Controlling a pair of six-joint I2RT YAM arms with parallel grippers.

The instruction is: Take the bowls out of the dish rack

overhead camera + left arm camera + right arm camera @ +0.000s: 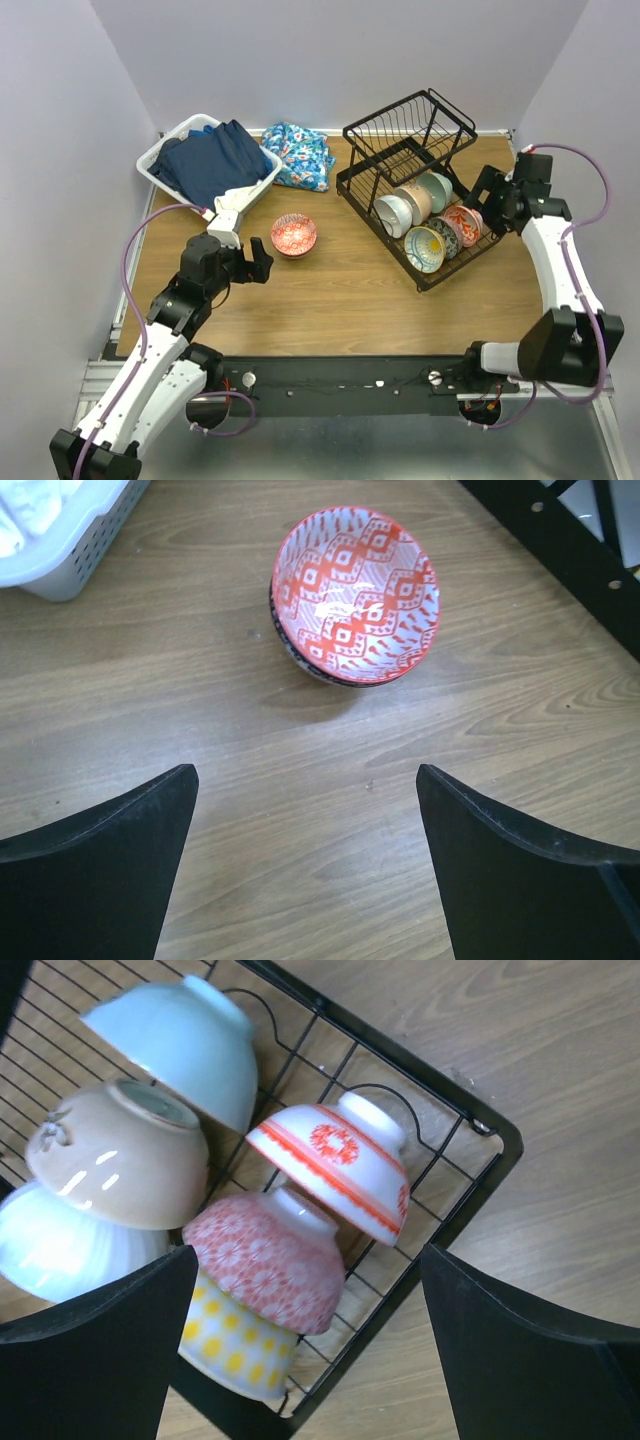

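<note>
Six bowls (428, 218) sit in the lower tier of the dish rack (490, 1175), stood on edge in two rows of three. Both rows run along the rack's short side, straight towards my right gripper (308, 1252). The feet point at it and the openings face away, towards the middle of the table (350, 290). In the right wrist view the orange-banded bowl (335, 1165) and the mint bowl (180, 1045) are nearest me. The pink floral bowl (265, 1265) and tan bowl (115, 1155) sit behind those, then the yellow-dotted bowl (235, 1345) and a white bowl (60, 1250). Each bowl touches the next in its row, so there are no gaps between them. The right gripper's jaws are spread wide with nothing in them, and it hovers just off the rack's corner. The rim wire runs across under the fingers and bare wood is beyond it on my right. The angled upper tier (410, 125) stands over the rack's far half, so the open way in is from the corner side. The left gripper (305, 775) is also wide open and empty. A red patterned bowl (355, 595) lies ahead of it, apart, upright with its mouth up, nested on a dark-rimmed bowl (300, 658). There is bare table all round that pair. The laundry basket (75, 550) is ahead-left of the left gripper and the rack's edge is ahead-right.
</note>
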